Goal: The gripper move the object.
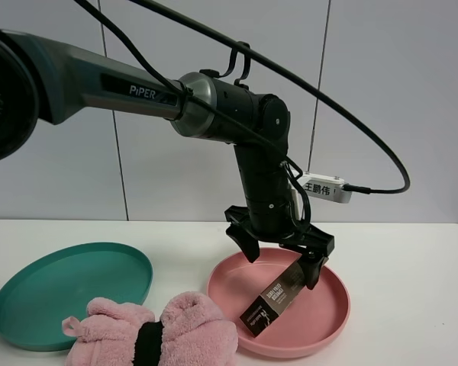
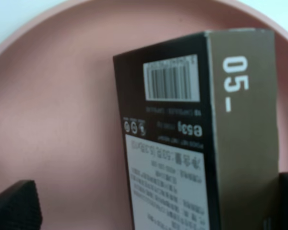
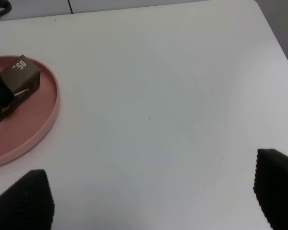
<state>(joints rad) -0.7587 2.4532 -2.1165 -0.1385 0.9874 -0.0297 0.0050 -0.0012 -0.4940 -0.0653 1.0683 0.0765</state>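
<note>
The dark brown box (image 1: 275, 299) lies tilted in the pink plate (image 1: 324, 320), with its lower end on the plate floor and its upper end raised by one finger. My left gripper (image 1: 282, 259) hangs just above the plate with its jaws spread wide, astride the box's upper end. In the left wrist view the box (image 2: 192, 120) sits between the black fingertips (image 2: 14, 206) over the plate (image 2: 62, 96), close to the right one and well clear of the left. My right gripper (image 3: 151, 196) is open and empty above bare table, with the plate (image 3: 29, 134) and box (image 3: 21, 79) off to one side.
A teal plate (image 1: 69, 290) sits at the left of the white table (image 1: 412, 259). A fluffy pink plush with a black band (image 1: 153, 332) lies at the front, between the two plates. A wall stands behind.
</note>
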